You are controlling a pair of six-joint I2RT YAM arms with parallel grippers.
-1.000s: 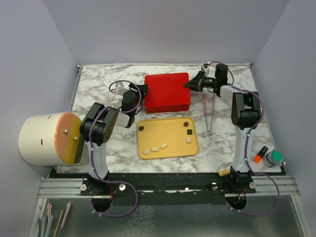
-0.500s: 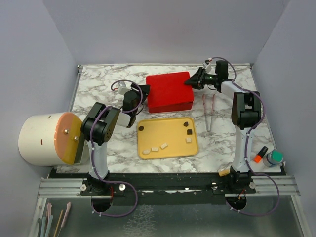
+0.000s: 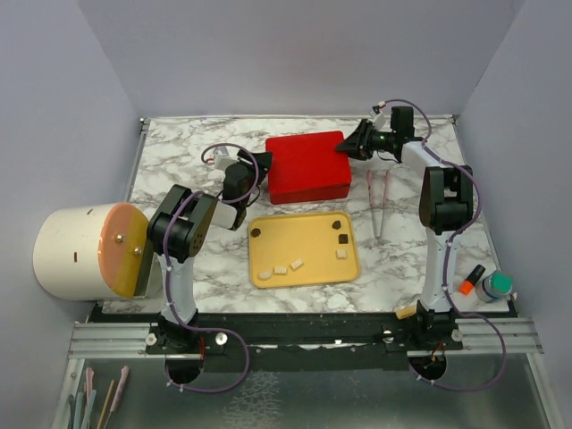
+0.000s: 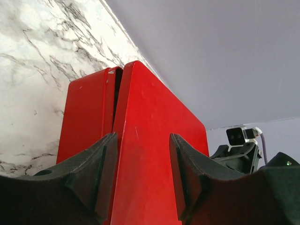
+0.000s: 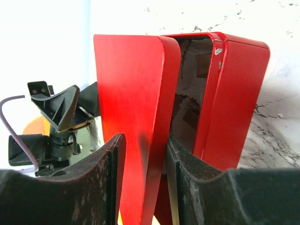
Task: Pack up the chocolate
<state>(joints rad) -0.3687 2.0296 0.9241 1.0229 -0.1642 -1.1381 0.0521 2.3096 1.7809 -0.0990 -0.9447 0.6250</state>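
Note:
Three dark brown chocolate pieces (image 3: pixel 255 231) (image 3: pixel 333 224) (image 3: pixel 341 239) lie on a yellow tray (image 3: pixel 308 277), with several pale pieces (image 3: pixel 280 269) beside them. A red box stands behind the tray. Its red lid (image 3: pixel 304 161) (image 4: pixel 150 117) (image 5: pixel 131 84) is raised off the red base (image 4: pixel 86 117) (image 5: pixel 234 93) on the right side, showing a dark lining. My right gripper (image 3: pixel 350 147) (image 5: pixel 145 164) is part open around the lid's right rim. My left gripper (image 3: pixel 259 165) (image 4: pixel 143 159) clasps the lid's left edge, where the gap is narrow.
Pink tweezers (image 3: pixel 377 206) lie right of the box. A white drum with an orange face (image 3: pixel 85 250) stands at the left edge. An orange marker (image 3: pixel 471 280) and a green-capped jar (image 3: pixel 494 286) sit at the near right. Grey walls close three sides.
My right gripper has drawn back and to the right with the lid rim. The red lid has shifted a little to the right. The left gripper stays at the left edge.

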